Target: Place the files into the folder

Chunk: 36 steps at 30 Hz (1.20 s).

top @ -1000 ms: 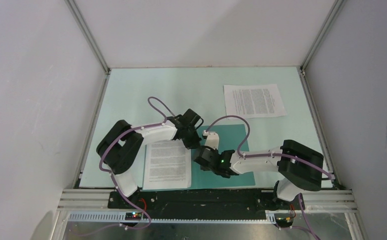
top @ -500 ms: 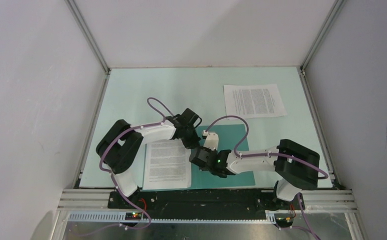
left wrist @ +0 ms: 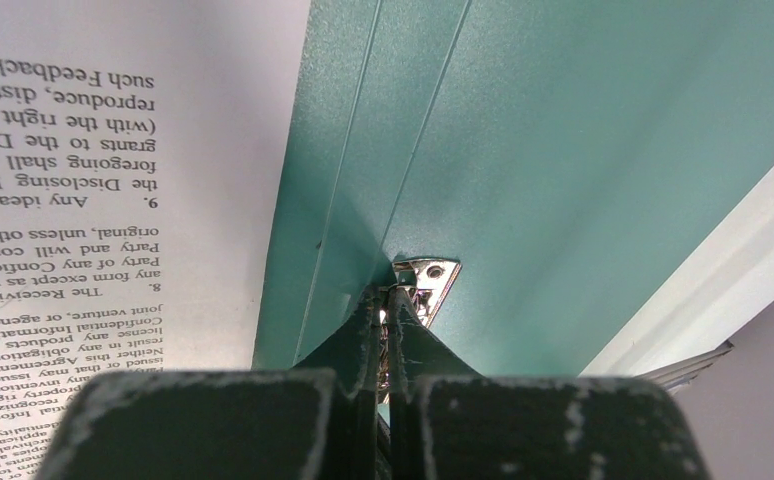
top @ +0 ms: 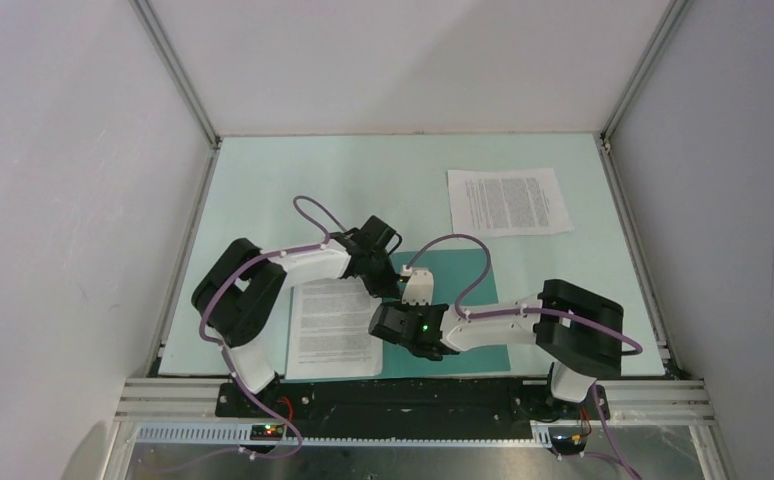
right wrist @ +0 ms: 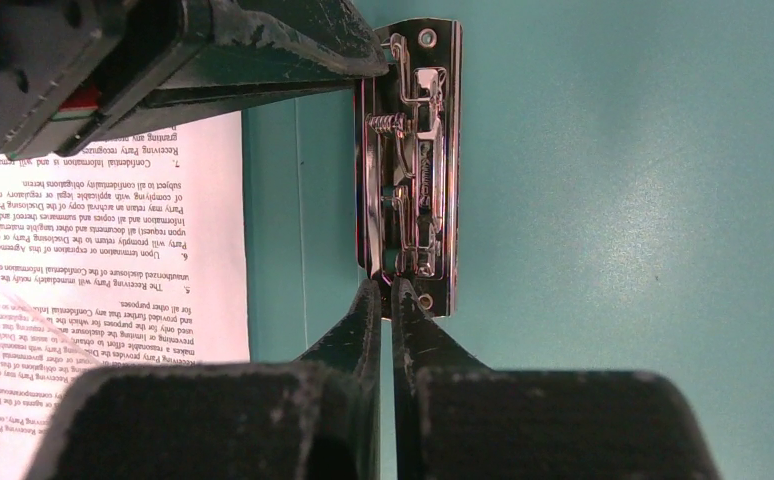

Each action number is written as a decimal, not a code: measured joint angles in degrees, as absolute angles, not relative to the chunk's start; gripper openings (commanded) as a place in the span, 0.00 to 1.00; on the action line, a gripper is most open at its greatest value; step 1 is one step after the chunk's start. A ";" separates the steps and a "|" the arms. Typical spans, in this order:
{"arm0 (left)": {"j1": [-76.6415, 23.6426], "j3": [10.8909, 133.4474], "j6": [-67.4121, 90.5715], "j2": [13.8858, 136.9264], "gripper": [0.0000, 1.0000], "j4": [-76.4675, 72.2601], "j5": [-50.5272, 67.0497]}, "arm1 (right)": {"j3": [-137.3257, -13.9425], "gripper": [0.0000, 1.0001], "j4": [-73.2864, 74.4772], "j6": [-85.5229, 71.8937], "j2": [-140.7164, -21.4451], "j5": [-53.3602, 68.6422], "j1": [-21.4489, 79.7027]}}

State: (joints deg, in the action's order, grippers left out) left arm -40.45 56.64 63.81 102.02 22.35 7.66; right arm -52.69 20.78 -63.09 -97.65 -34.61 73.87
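The teal folder (top: 468, 275) lies open near the table's front. One printed sheet (top: 333, 335) lies on its left half. The second sheet (top: 508, 202) lies at the back right. My left gripper (top: 397, 287) is shut, and in the left wrist view its tips (left wrist: 390, 292) touch the far end of the metal clip (left wrist: 428, 275) at the spine. My right gripper (top: 389, 314) is shut, and its tips (right wrist: 387, 288) sit at the near end of the clip (right wrist: 413, 170). The sheet (right wrist: 103, 250) lies just left of the spine, beside the clip and not under it.
Metal frame rails run along the table's left and right edges (top: 631, 230). White walls close in the back and sides. Purple cables loop above both arms (top: 463, 245).
My right gripper has closed at the near end of the clip at the spine. My left gripper has shifted slightly and stays at the clip's far end.
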 measured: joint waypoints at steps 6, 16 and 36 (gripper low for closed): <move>-40.14 56.60 62.92 102.10 0.00 22.13 8.32 | -53.47 0.00 22.20 -64.95 -98.21 -36.25 74.56; -40.10 56.42 61.87 102.13 0.00 20.91 9.30 | -51.96 0.05 25.12 -61.98 -92.47 -35.79 73.60; -40.36 58.52 57.04 101.38 0.47 23.92 6.55 | -49.98 0.34 27.70 -53.43 -79.13 -27.86 66.19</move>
State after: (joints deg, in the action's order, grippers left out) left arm -40.36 58.52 57.04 101.38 23.92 6.55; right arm -49.98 27.70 -53.43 -79.13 -27.86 66.19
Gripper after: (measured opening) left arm 0.292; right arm 0.295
